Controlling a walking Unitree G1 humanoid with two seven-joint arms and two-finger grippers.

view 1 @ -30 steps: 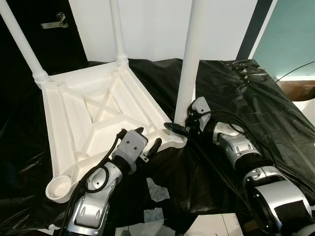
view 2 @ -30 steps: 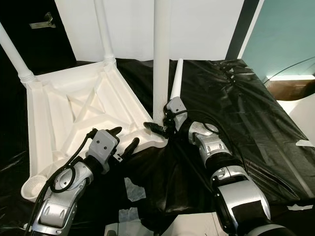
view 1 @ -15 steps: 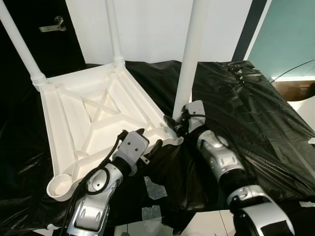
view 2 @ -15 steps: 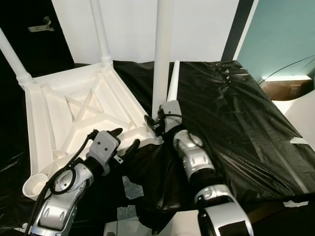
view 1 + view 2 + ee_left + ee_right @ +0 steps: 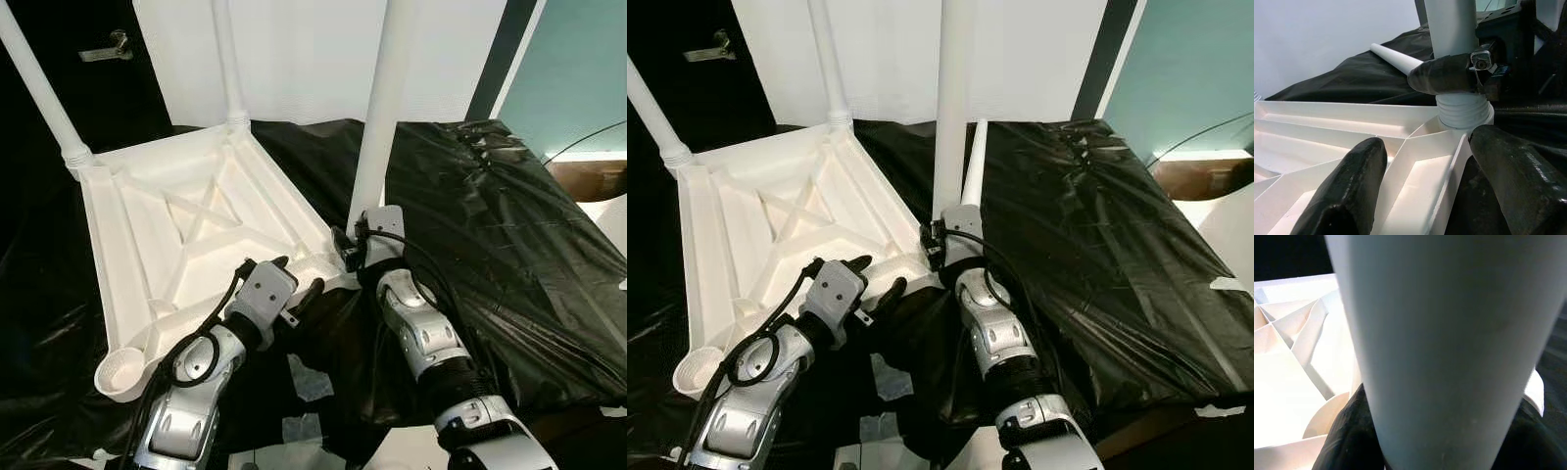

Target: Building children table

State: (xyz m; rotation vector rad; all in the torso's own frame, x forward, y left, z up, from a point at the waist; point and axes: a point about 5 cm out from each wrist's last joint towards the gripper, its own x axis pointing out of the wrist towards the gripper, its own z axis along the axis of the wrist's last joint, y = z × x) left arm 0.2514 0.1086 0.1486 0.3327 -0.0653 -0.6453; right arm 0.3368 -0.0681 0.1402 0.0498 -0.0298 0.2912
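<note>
Nearest the camera, the left gripper [image 5: 294, 279] stood with its fingers spread and holding nothing, straddling the near edge of the upturned table [image 5: 186, 245], probably to steady the white frame while a leg was worked into it. The table lay underside up on a black sheet [image 5: 509, 225], ribs showing, so that its corner sockets faced upward to take the legs.

Just beyond, at the table's near right corner, the right gripper [image 5: 351, 250] was closed around the base of an upright leg [image 5: 380, 108], close above the ribbed collar where it met the socket; that low hold looked suited to turning or pressing the leg home. The near left socket [image 5: 120, 370] was open, with no leg in it.

A spare leg [image 5: 974, 162] lay on the sheet behind the held one, within reach. At the far edge two more legs [image 5: 44, 93] stood already fitted.

No brand, label or writing could be read.
</note>
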